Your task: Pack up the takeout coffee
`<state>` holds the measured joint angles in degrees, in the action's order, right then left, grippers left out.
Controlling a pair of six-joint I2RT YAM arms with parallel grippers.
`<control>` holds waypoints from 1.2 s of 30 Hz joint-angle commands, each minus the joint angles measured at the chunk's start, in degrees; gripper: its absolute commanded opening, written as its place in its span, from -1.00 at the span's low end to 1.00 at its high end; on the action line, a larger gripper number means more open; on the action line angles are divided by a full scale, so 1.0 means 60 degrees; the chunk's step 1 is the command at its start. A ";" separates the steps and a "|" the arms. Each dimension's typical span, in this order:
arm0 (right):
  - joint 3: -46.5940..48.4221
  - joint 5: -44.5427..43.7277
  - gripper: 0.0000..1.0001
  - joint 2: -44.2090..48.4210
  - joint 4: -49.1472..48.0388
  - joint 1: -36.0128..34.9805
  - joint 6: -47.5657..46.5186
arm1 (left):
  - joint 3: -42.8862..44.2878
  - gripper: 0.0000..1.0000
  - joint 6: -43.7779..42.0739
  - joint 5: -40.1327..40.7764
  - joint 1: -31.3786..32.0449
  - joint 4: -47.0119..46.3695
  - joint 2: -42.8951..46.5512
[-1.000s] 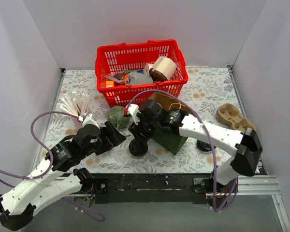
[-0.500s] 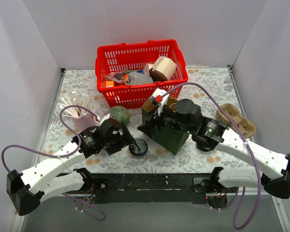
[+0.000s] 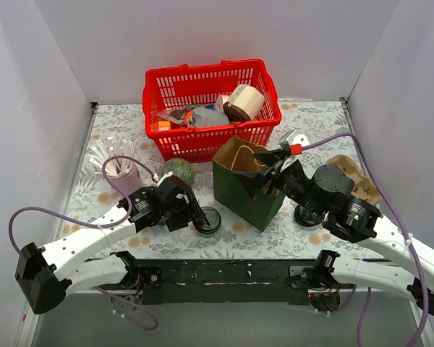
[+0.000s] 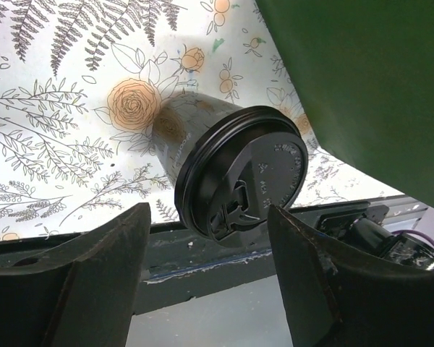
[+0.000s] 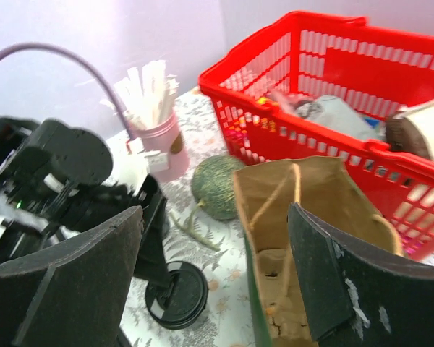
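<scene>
The takeout coffee [image 3: 208, 220], with its lid fitted, is set on the flowered table [image 3: 311, 123] near the front edge, just beside the left side of the green paper bag [image 3: 247, 195]. Just short of it are the fingers [image 4: 94, 267] of the left gripper [image 4: 208, 231], which are spread apart, so nothing is gripped. The right gripper [image 5: 215, 217] is held wide open by the bag's open top, with nothing carried. A green melon [image 3: 179, 171] and a red basket [image 3: 202, 79] are seen behind.
</scene>
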<state>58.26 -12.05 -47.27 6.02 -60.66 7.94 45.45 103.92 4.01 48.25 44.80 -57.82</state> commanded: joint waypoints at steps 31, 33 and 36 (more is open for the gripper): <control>-0.0379 -0.3718 0.74 0.0993 0.0754 0.0003 0.0331 | -0.0148 -0.09 -0.0416 -0.0654 0.0235 -0.0274 -0.0514; -0.0423 -0.3762 0.74 0.1036 0.0783 -0.0011 0.0346 | -0.0163 -0.14 -0.0299 -0.0509 0.0235 -0.0157 -0.0572; -0.0467 -0.3850 0.74 0.1080 0.0798 0.0003 0.0360 | -0.0032 -0.22 -0.0196 -0.0099 0.0235 0.0209 -0.0660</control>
<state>56.34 -33.04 -41.93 10.81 -60.64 9.30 45.10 101.91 0.97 49.36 43.44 -61.67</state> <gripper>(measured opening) 0.872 0.408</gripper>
